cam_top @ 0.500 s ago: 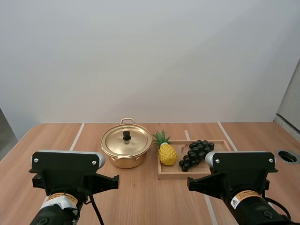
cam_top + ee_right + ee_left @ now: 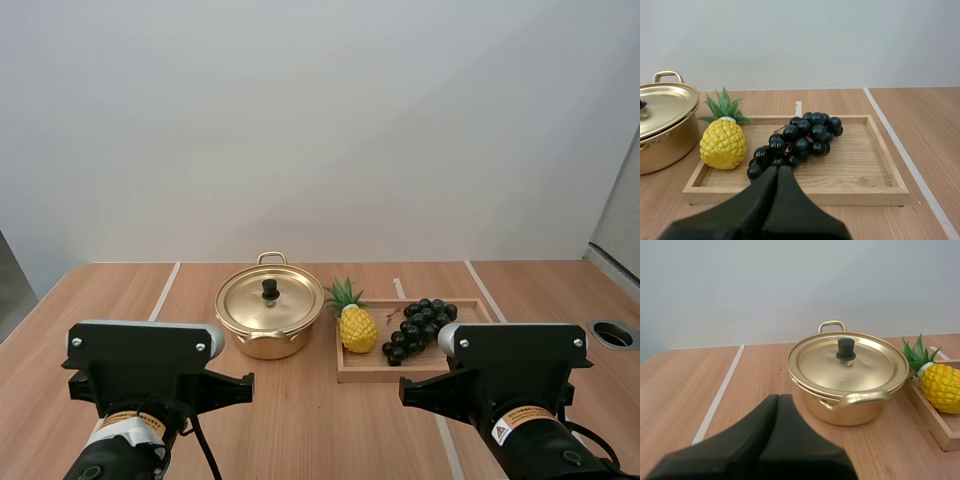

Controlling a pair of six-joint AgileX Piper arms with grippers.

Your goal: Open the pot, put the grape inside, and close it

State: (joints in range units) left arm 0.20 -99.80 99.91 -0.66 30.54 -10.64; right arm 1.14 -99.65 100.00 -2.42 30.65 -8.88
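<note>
Facing pot (image 2: 842, 415), left end effector (image 2: 778, 398) closed, right end effector (image 2: 778, 170) closed near grapes (image 2: 801, 140)

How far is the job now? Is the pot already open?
Nothing looks done yet: the lid sits on the pot, and the grapes lie on the wooden tray beside the pineapple. Nothing is in hand; the left gripper and right gripper are shut and empty. Opening, loading and closing all remain.
</note>
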